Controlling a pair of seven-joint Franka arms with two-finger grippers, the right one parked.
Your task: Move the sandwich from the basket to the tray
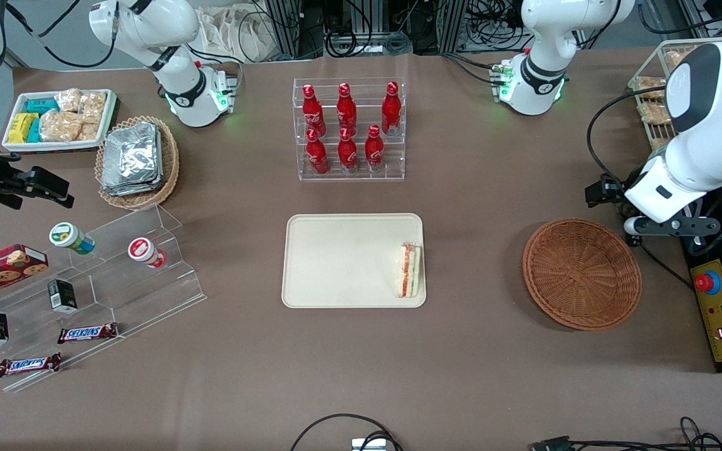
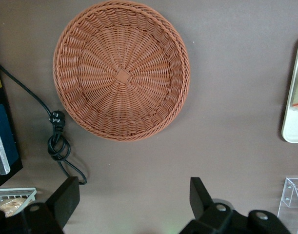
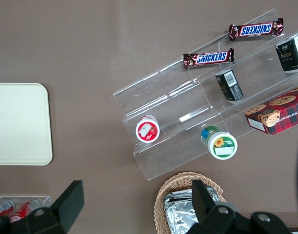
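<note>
Left wrist view shows me the gripper (image 2: 131,200) with its jaws apart and holding nothing, above bare cloth just beside the basket (image 2: 122,70). I count two baskets, one of them with nothing in it, two trays (image 1: 342,260) and one sandwich (image 1: 408,270), which lies on the cream tray at the edge nearest the empty basket. I judge the placing done; next I only retreat the arm.

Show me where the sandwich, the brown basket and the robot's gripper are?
sandwich (image 1: 408,270): front view, its striped cut edge, on the tray.
basket (image 2: 122,75): left wrist view, centre of its woven bottom.
gripper (image 2: 134,197): left wrist view, gap between its open fingers, above bare table.
</note>
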